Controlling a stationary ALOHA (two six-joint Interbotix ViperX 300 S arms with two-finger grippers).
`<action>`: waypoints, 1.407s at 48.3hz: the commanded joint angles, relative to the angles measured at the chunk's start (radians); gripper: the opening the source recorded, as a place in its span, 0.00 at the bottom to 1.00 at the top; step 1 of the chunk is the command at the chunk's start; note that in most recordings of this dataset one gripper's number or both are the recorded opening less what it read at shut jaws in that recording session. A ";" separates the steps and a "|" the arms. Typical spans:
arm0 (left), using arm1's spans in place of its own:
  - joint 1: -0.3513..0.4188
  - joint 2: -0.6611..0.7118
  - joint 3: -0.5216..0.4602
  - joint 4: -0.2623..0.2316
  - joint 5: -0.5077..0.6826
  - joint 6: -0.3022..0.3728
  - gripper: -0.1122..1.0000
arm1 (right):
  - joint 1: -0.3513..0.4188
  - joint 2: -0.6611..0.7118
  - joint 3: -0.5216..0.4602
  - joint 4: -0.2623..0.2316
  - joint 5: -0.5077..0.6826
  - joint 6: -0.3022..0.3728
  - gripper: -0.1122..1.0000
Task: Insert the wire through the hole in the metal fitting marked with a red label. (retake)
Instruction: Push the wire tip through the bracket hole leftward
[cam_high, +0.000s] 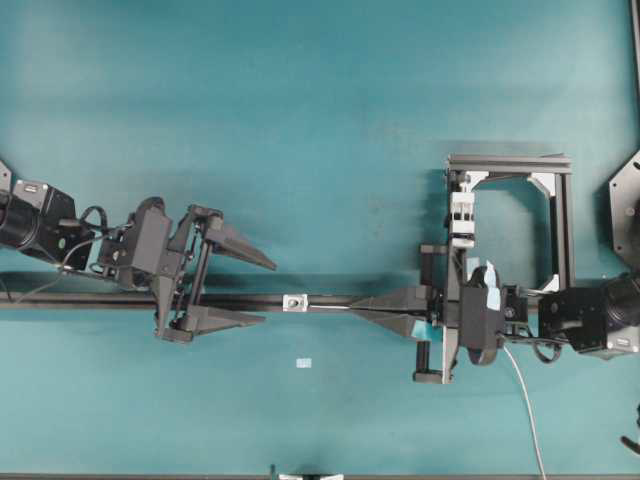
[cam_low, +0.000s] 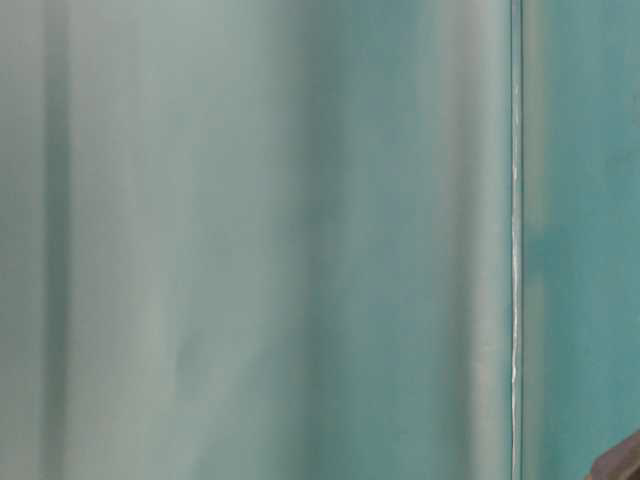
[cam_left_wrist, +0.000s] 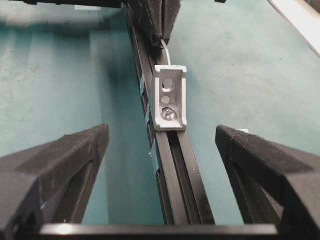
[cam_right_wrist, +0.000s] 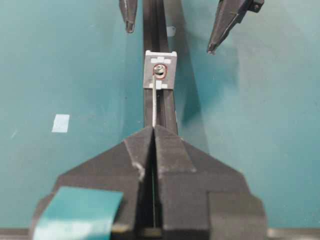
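The small silvery metal fitting (cam_high: 295, 301) sits on a black rail (cam_high: 100, 300) that crosses the table. In the right wrist view a red ring marks the hole (cam_right_wrist: 159, 71) in the fitting (cam_right_wrist: 160, 62). My right gripper (cam_high: 354, 305) is shut on the thin pale wire (cam_right_wrist: 154, 107), whose straight end reaches the fitting's near face. I cannot tell whether it enters the hole. My left gripper (cam_high: 268, 292) stands open, straddling the rail just left of the fitting (cam_left_wrist: 170, 97), touching nothing. The wire (cam_left_wrist: 165, 50) shows only to the right of the fitting.
A black frame (cam_high: 560, 220) with a white clamp block (cam_high: 461, 215) stands at the right back. A pale tape square (cam_high: 304, 362) lies in front of the rail. A white cable (cam_high: 525, 400) trails from the right arm. The table-level view is a teal blur.
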 joint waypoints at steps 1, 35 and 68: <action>-0.003 -0.012 -0.008 -0.003 -0.005 -0.002 0.67 | -0.003 -0.011 -0.012 0.000 -0.014 -0.002 0.12; -0.003 -0.012 -0.008 -0.003 -0.003 -0.002 0.67 | -0.032 0.017 -0.052 -0.002 -0.014 -0.008 0.12; -0.003 -0.012 -0.008 -0.003 -0.002 -0.002 0.67 | -0.057 0.048 -0.114 -0.011 -0.008 -0.026 0.12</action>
